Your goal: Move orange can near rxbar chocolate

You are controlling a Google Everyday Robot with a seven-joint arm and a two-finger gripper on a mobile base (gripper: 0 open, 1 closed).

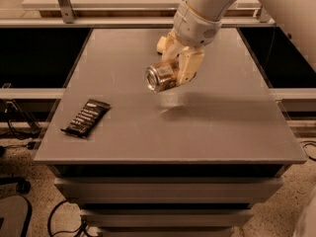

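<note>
Gripper [174, 74] upper centre, clamped on orange can [159, 77], can tipped sideways, clear of tabletop [227, 127]. Target rxbar chocolate [86, 117] lower left, well apart. Carry low toward lower left, set down just beside bar, not on it; sideways can may roll.

One claw [172, 73] above table [227, 132], one can [159, 78], one bar [86, 117]

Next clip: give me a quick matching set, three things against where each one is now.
1 orange can
2 rxbar chocolate
3 gripper

A lies flat at the table's front left
B over mid-table, jaws shut on a load
C held off the surface, tilted on its side

Pairs: 1-C, 2-A, 3-B
</note>
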